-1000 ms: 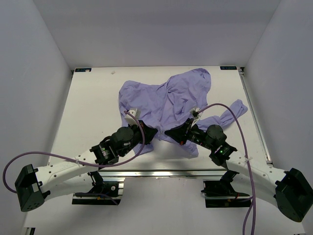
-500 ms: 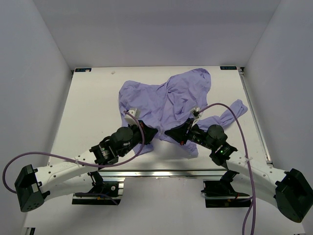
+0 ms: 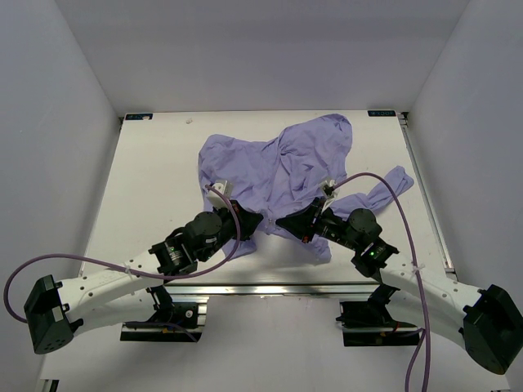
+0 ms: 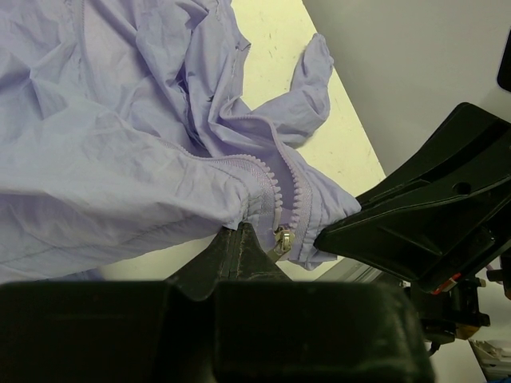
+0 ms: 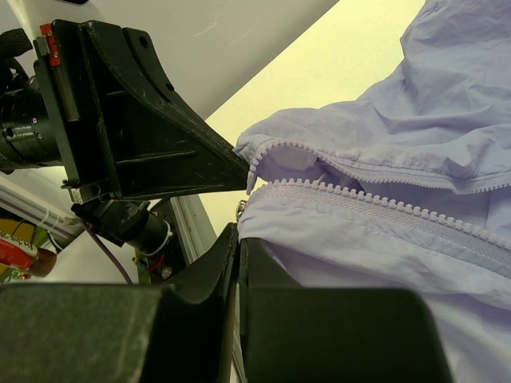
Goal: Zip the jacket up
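Left fingers (image 3: 253, 219) are pressed fully together on the near hem of the jacket (image 3: 278, 163), the cloth pinched just beside the zipper slider (image 4: 281, 239). The jacket is spread crumpled over the middle of the white desk (image 3: 155, 188). Right fingers (image 3: 283, 220) are likewise closed on the facing hem corner, under the zipper teeth (image 5: 359, 198). The two tips are set close, pointing at each other. One sleeve (image 3: 384, 186) is trailed rightward.
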`<control>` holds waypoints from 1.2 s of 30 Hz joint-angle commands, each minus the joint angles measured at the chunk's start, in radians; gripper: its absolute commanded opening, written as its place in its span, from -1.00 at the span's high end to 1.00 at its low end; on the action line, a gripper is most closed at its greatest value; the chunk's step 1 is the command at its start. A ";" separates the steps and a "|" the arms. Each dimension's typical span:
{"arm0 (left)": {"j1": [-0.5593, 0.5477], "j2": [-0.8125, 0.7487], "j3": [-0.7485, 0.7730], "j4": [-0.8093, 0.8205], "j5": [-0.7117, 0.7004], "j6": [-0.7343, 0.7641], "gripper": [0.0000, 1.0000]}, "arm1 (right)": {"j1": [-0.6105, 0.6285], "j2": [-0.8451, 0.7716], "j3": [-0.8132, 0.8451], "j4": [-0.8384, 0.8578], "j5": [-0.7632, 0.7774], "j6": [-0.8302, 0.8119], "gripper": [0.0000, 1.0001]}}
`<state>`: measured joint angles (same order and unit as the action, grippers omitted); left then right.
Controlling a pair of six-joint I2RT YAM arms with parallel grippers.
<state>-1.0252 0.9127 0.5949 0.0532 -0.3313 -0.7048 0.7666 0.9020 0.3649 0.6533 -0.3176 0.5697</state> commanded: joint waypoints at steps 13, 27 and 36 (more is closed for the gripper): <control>-0.006 -0.006 -0.010 0.013 0.037 -0.007 1.00 | -0.004 0.034 0.049 0.106 -0.037 0.004 1.00; -0.006 -0.012 -0.021 -0.006 0.015 -0.051 1.00 | -0.012 0.005 0.037 0.080 -0.032 0.001 1.00; -0.006 -0.032 -0.037 0.008 0.026 -0.055 1.00 | -0.026 -0.006 0.031 0.052 -0.032 -0.004 1.00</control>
<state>-1.0252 0.9108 0.5632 0.0528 -0.3069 -0.7574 0.7486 0.9058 0.3653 0.6819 -0.3424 0.5697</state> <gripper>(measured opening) 0.038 0.019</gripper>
